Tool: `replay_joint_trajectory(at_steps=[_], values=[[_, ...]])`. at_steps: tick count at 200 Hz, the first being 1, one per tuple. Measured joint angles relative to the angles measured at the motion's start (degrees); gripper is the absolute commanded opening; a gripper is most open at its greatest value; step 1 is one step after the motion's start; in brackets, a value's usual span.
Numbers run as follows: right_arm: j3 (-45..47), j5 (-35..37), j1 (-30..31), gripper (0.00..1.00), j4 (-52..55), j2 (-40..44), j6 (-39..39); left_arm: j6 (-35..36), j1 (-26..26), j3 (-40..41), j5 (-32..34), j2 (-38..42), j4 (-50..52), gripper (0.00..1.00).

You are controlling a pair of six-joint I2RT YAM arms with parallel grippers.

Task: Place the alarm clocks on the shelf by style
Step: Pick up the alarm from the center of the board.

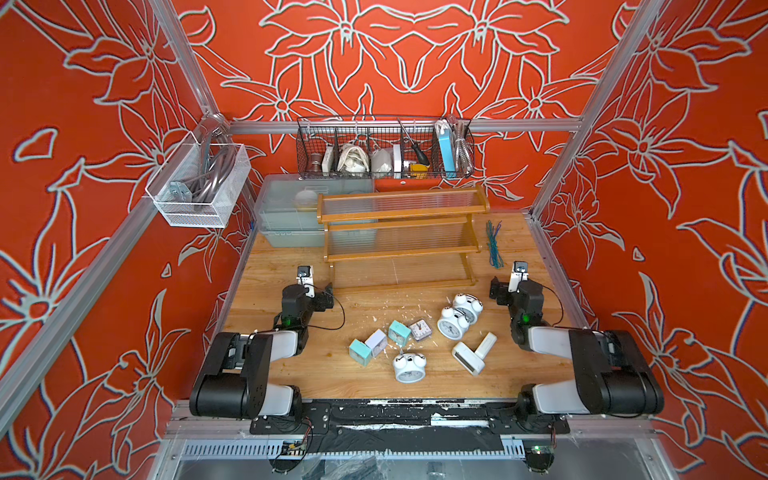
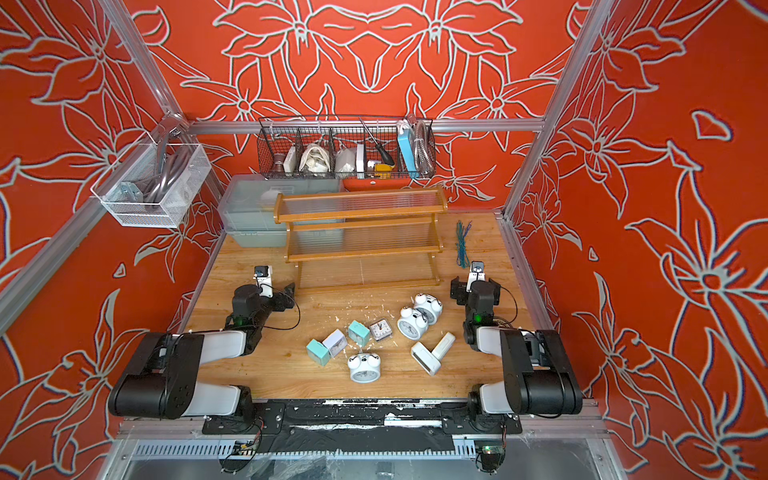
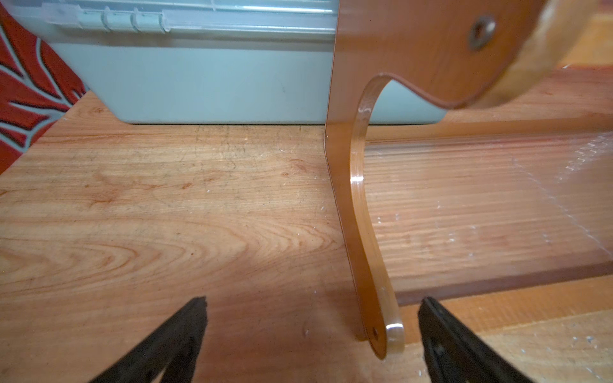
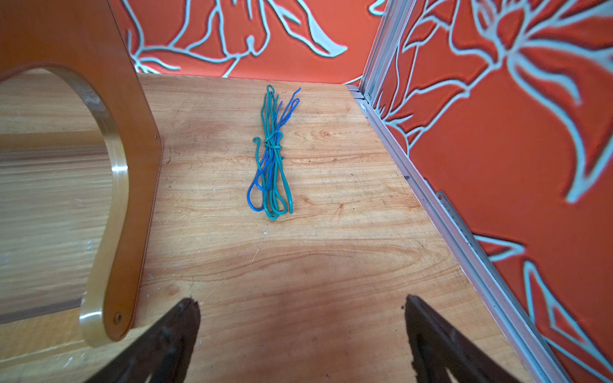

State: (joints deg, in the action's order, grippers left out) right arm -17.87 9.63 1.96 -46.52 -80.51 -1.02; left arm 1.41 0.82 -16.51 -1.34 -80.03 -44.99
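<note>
Nine alarm clocks (image 1: 452,326) scattered on counter (image 1: 332,384) before shelf (image 1: 401,216), dial print too small to read; left tool (image 3: 313,300), right tool (image 4: 302,300) both spread, gripping nothing

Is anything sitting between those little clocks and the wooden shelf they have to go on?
Nothing visible does: only bare table with a few white scraps lies between the alarm clocks and the shelf.

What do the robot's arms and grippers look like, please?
The left arm and right arm have bulky black joints joined by white links, thin black cables and green lights. The left gripper and right gripper have dark, tapered fingers.
</note>
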Motion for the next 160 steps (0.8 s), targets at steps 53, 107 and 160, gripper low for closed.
replay_joint_trajectory(at_steps=[53, 107, 160], values=[[0.0, 0.0, 0.0, 1.0, 0.0, 0.0, 0.0, 0.02, 0.0, 0.0, 0.0, 0.0, 0.0, 0.99], [0.0, 0.0, 0.0, 1.0, 0.0, 0.0, 0.0, 0.0, 0.0, 0.0, 0.0, 0.0, 0.0, 0.99], [-0.15, -0.68, 0.02, 1.0, 3.72, 2.69, 0.24, 0.02, 0.0, -0.22, -0.04, 0.02, 0.66, 0.99]])
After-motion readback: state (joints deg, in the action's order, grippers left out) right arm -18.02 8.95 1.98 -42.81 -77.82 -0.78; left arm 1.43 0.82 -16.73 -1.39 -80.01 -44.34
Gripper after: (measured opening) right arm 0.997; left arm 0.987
